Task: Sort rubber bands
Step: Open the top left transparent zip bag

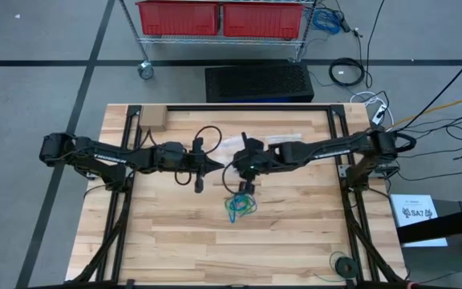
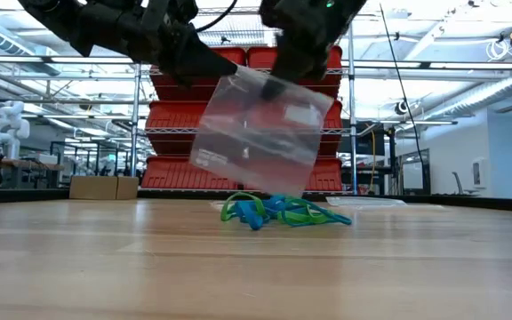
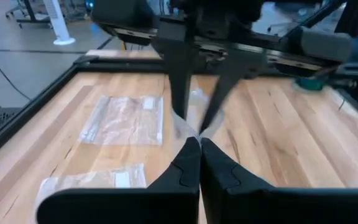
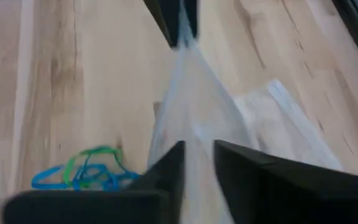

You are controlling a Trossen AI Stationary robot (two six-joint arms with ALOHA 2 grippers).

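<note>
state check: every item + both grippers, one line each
clear plastic bag: held up off the table, hanging tilted between both grippers.
rubber bands: tangled pile on the table, untouched.
spare bags: lying flat on the table.
left gripper: shut on the bag's edge.
right gripper: closing on the bag.

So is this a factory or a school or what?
Probably a robot lab or workshop. Metal shelves with red bins stand behind the wooden table, a small white robot stands farther back, and cables lie on the floor.
</note>
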